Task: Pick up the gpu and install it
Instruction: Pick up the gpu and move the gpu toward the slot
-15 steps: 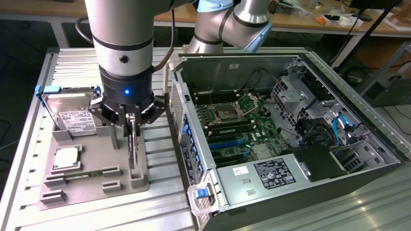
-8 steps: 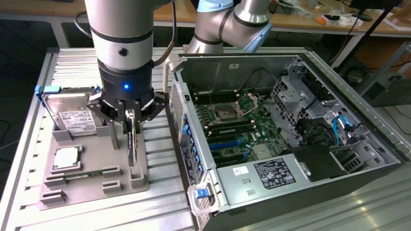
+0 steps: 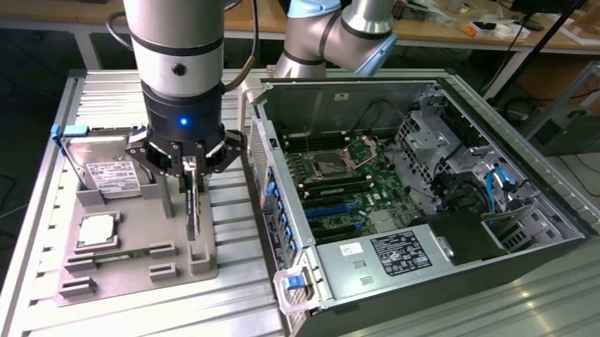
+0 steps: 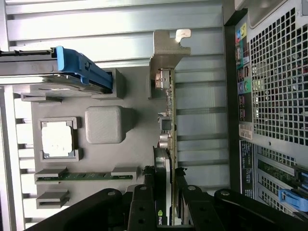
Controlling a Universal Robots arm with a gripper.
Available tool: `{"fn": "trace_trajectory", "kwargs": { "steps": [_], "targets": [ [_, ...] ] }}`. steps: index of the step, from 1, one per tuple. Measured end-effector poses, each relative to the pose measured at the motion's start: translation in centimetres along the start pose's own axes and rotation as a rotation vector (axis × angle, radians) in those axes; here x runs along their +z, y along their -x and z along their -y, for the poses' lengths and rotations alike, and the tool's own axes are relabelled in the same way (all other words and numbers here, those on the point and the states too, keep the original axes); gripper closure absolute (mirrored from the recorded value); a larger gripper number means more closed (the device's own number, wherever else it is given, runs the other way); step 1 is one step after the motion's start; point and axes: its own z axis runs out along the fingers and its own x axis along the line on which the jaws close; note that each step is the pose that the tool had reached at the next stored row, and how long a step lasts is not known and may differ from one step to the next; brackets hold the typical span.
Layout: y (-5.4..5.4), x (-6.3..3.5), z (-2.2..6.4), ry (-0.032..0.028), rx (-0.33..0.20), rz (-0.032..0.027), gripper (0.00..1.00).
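Exterior view: holding gpu [image 3: 192, 214] upright between closed jaws of gripper [image 3: 192, 172], over grey tray [image 3: 140, 217], beside open PC case [image 3: 324, 105].

The black tool [image 3: 192, 167] grips the top edge of the thin dark gpu card [image 3: 192, 210], upright over the grey plastic holder tray [image 3: 140, 225] on the ribbed metal worktop [image 3: 187, 309]; the open black computer case [image 3: 347, 105] stands just beside.

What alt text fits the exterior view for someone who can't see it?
A robot arm's gripper grips the top edge of a graphics card held upright above a gray tray. An open computer case sits at the exterior view's right.
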Motion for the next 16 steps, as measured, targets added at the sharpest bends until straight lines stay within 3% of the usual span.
{"fn": "trace_trajectory", "kwargs": {
  "steps": [16],
  "targets": [
    [-0.02,-0.74,-0.01,-0.0001,0.0,-0.0002,0.73]
  ]
}}
